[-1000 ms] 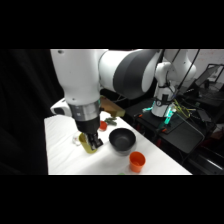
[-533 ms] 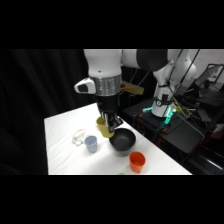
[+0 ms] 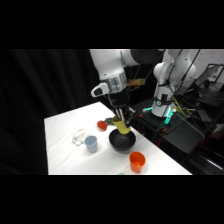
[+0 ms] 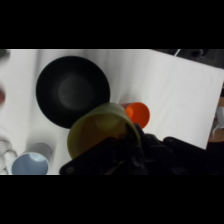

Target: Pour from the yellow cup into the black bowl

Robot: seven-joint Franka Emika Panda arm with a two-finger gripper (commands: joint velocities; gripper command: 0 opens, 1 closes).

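From the side, the white arm reaches in from the upper right and its gripper (image 3: 120, 116) hangs over the middle of the white table (image 3: 65, 135), clenched on the yellow cup (image 3: 120, 125). The cup is off the table, tilted, and sits right above the far rim of the black bowl (image 3: 122, 141), which stands a little right of the frame's centre. A pale blue-grey cup (image 3: 90, 143) stands just left of the bowl, with something clear (image 3: 79, 136) beside it further left. A small red object (image 3: 102, 124) lies behind the bowl, and an orange cup (image 3: 136, 161) stands in front of it toward the lower right.

From the wrist, the yellow cup (image 4: 101, 134) fills the lower middle, its open mouth turned toward the camera, held by the dark gripper linkage (image 4: 135, 157) rising from the bottom edge. The black bowl (image 4: 73, 91) lies in the upper left of the frame, its lower right edge overlapped by the cup. The orange cup (image 4: 138, 113) peeks out just right of the yellow one, and the blue-grey cup (image 4: 30, 162) shows at lower left.
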